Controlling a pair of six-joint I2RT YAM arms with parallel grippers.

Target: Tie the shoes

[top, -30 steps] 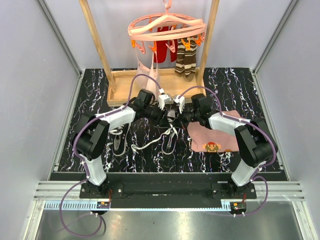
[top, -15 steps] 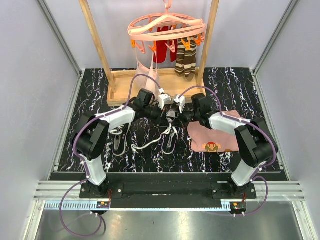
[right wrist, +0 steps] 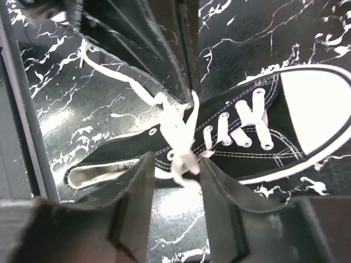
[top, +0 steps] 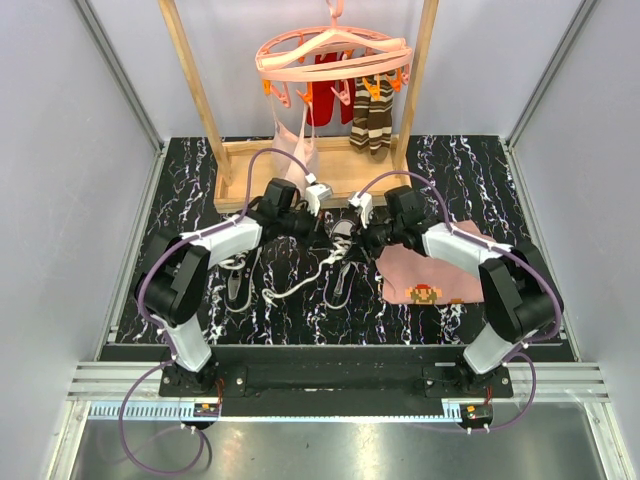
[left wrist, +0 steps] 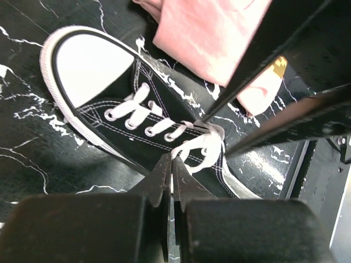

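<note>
A black sneaker (left wrist: 126, 104) with a white toe cap lies on its sole between both grippers, also seen as the middle shoe (top: 341, 280) from above. My left gripper (left wrist: 171, 162) is shut on a white lace loop (left wrist: 203, 143) by the top eyelets. My right gripper (right wrist: 176, 164) stands open around the bunched white laces (right wrist: 178, 134) of the same sneaker (right wrist: 247, 142), and its fingers (right wrist: 140, 192) do not pinch them. From above, the left gripper (top: 322, 228) and right gripper (top: 357, 240) meet over the shoe's tongue. The other shoe (top: 238, 283) lies to the left.
A pink cloth with a pixel figure (top: 430, 268) lies right of the middle shoe, under the right arm. A wooden drying frame (top: 300, 172) stands behind, with a pink hanger (top: 335, 55) holding striped socks. A loose lace end (top: 292, 290) trails over the black marbled table (top: 180, 170).
The right gripper has opened and let go of the lace. The left gripper has shut on the lace loop.
</note>
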